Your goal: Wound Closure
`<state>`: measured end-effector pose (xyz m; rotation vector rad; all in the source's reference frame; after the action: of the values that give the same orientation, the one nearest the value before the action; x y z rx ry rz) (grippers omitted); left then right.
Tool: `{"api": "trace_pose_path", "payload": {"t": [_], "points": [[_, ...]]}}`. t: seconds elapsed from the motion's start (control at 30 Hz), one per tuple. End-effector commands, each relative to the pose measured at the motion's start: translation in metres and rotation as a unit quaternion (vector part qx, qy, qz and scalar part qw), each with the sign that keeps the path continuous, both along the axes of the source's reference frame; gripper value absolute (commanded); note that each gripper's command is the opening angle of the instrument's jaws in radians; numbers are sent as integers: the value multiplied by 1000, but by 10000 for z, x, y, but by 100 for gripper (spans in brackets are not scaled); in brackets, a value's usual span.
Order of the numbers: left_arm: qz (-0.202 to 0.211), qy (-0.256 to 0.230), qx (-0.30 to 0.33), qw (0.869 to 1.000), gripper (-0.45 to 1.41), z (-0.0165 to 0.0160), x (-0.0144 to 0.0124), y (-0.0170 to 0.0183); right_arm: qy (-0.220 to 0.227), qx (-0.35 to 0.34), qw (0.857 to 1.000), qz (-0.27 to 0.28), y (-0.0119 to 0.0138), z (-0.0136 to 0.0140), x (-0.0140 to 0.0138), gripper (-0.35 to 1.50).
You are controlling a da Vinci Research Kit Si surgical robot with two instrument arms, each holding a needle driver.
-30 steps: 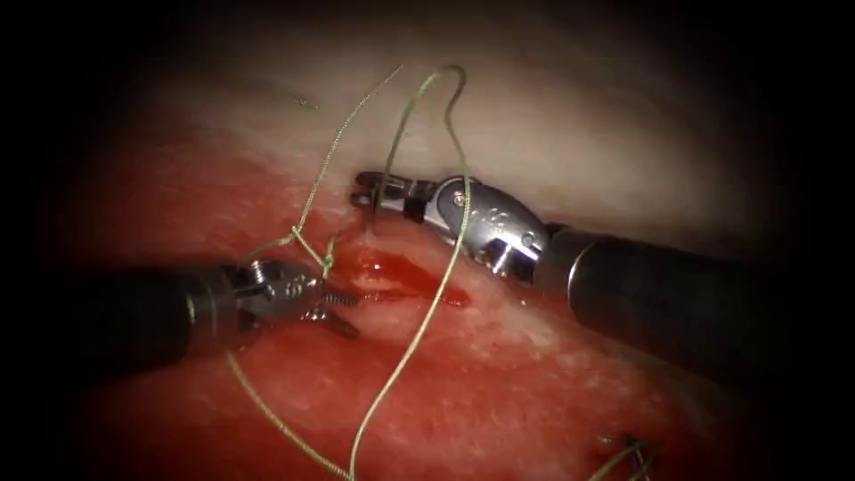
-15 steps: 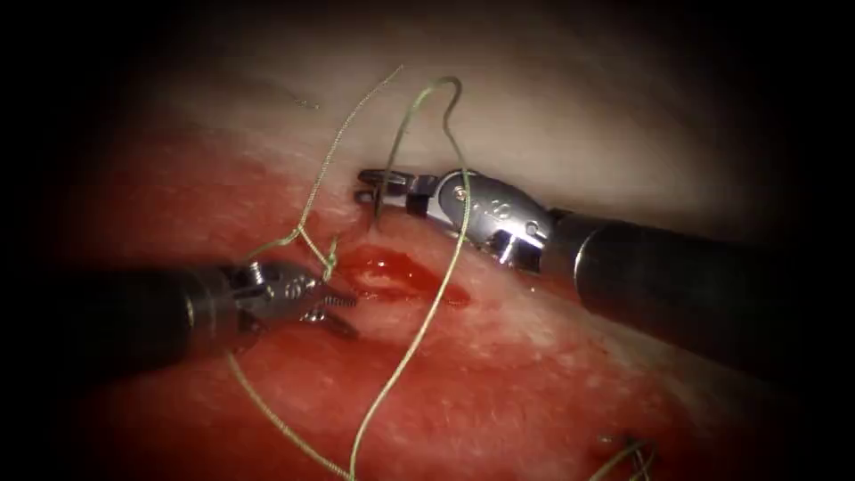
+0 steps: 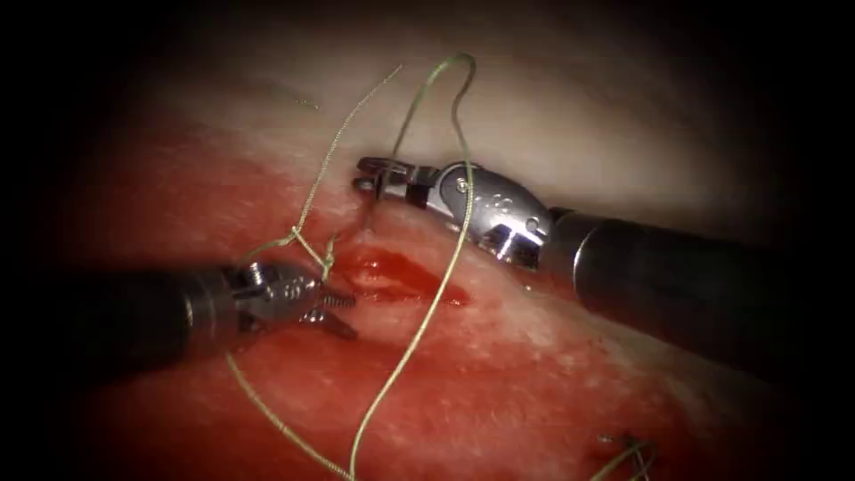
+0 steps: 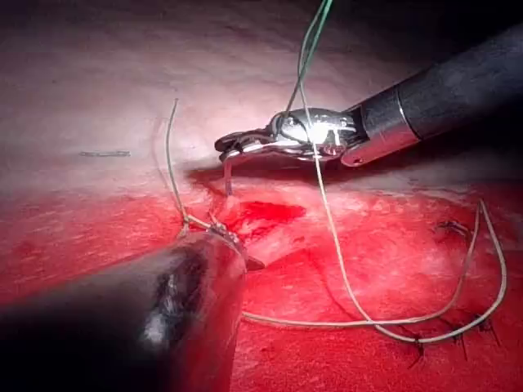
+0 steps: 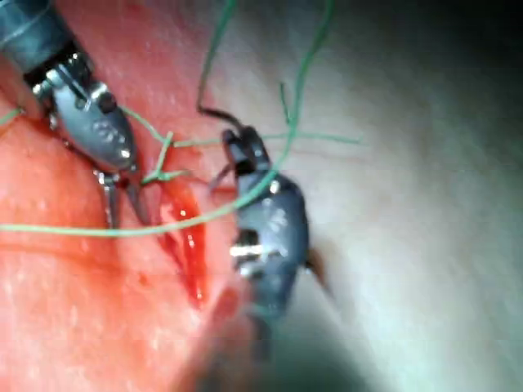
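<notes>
My right tool [image 3: 372, 175] reaches in from the right, its jaws shut on the curved needle [image 3: 374, 203] near its upper end. The needle hangs down with its tip at the tissue just beyond the cut's [image 3: 396, 276] left end; I cannot tell whether it is in the tissue. The left wrist view shows the same needle [image 4: 228, 176] under the right tool [image 4: 237, 147]. My left tool [image 3: 346, 314] lies to the left of the cut, jaws open, holding nothing. A knot [image 3: 326, 259] sits above its tip. Green thread [image 3: 419, 330] loops over the right tool and across the cut.
Red fluid fills the cut and stains the tissue [image 3: 534, 392] around it. Older stitches [image 3: 623, 450] sit at the lower right, and the left wrist view shows older stitches [image 4: 458, 335] too. A thread tail [image 3: 347, 134] rises from the knot over the pale tissue.
The right tool has lifted slightly with the needle, and the thread loop above it has swung a little to the right. The left tool has stayed still.
</notes>
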<state>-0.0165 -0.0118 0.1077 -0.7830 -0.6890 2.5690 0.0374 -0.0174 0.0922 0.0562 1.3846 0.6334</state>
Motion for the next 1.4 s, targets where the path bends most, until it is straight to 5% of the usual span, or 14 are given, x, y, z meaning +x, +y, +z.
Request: {"api": "trace_pose_path", "payload": {"t": [0.03,0.33,0.6,0.87,1.4], "points": [[1,-1,0,1000,5,7,-5,-1,2,-1,1000,-1,2,5,9,-35],[0,-1,0,1000,5,5,-6,-1,-9,69,998,-6,5,8,11,-35],[1,0,1,1000,5,6,-7,-1,-22,189,982,-8,25,19,16,-35],[1,1,1,1000,5,6,-7,-2,-8,234,972,0,38,27,17,-35],[1,0,1,1000,5,6,-7,-1,-13,282,958,-46,8,41,25,-35]]}}
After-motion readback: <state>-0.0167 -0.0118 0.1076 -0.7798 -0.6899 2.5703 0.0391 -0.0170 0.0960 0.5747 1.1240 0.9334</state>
